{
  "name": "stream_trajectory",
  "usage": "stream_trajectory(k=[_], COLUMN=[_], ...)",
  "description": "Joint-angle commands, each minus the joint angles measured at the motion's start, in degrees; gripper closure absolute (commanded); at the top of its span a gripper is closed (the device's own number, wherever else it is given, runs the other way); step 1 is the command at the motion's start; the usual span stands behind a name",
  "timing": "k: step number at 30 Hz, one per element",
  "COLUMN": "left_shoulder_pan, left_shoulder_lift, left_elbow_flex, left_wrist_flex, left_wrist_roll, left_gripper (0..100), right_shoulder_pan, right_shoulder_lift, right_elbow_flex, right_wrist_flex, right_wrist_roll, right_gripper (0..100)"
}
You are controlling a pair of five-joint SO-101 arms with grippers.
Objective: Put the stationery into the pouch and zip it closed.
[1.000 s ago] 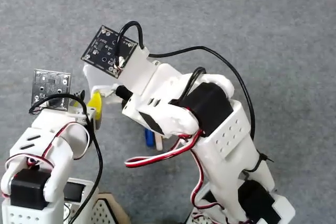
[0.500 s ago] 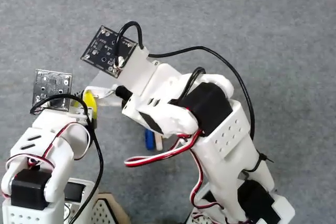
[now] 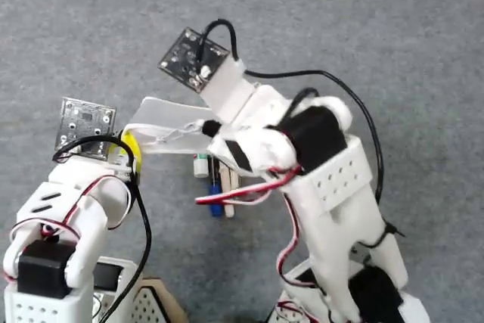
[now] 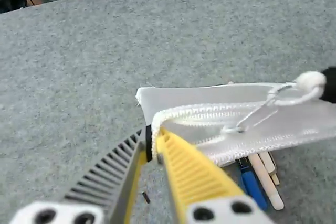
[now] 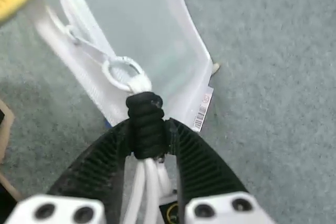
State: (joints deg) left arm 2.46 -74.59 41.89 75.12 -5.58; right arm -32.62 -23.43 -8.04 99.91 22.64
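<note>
the left gripper (image 4: 150, 136) pinches the zip-end corner of the translucent pouch (image 4: 199, 98), its yellow and grey jaws closed on the fabric, seemingly to anchor the pouch while the zip is drawn. the right gripper (image 5: 149, 129) has its black jaws clamped on the dark knot of the pull cord (image 5: 146, 114), which leads to the slider's ring (image 5: 122, 71). the pouch spans between the two sets of jaws. the pens (image 3: 217, 191) lie on the grey table (image 3: 393, 51) just beside the pouch, apparently outside it and in neither grip.
</note>
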Motion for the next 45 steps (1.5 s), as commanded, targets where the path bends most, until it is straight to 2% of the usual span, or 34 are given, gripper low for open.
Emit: stream_trajectory(k=[1, 10, 26, 33, 45], left_shoulder_pan=[0.31, 0.22, 0.48, 0.48, 0.48], left_shoulder_lift=[0.35, 0.44, 0.18, 0.0, 0.0], left_elbow_flex=[-0.13, -0.13, -0.13, -0.13, -0.22], left_wrist_flex=[-0.44, -0.62, -0.53, -0.53, -0.53], left_wrist_roll=[-0.62, -0.53, -0.53, -0.53, -0.53], left_gripper=[97, 97, 97, 97, 97], right_shoulder_pan=[2.99, 8.0, 8.18, 13.27, 13.1], right_shoulder_lift=[-6.2, -19.21, -22.99, -23.16, -23.16], right_elbow_flex=[4.7, 19.56, 20.26, 20.35, 20.26], right_wrist_flex=[-1.93, -8.88, -8.35, -8.35, -7.56], right_wrist_roll=[0.44, 0.44, -0.18, 0.26, 0.26], right_gripper=[98.7, 98.7, 98.7, 98.7, 98.7])
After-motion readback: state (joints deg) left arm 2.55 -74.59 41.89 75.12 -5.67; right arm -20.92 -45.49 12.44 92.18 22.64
